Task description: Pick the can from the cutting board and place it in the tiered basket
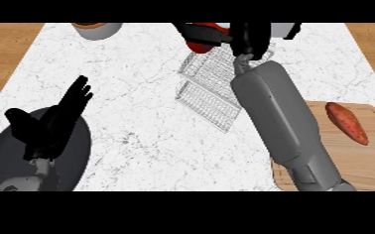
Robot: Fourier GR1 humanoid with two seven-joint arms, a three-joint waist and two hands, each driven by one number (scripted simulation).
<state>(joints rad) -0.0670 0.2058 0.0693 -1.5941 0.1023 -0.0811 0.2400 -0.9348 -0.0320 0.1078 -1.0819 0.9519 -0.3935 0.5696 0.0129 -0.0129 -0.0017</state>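
**Right hand holding can over basket**

Right arm stretched toward 12 o'clock; right hand (238, 37) curled round the red can (199, 44), held above the tiered basket's (209, 99) upper edge. Left hand (55, 116) at 8 o'clock, fingers straight, resting. Cutting board (333, 153) at 4 o'clock carries a sweet potato (346, 122).

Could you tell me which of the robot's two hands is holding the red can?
The right hand, stretched over the tiered basket, holds the can; the left hand rests open.

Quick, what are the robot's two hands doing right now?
Left hand: open, fingers straight, holding nothing, at the view's left.
Right hand: fingers curled round the red cylindrical can, above the wire tiered basket.
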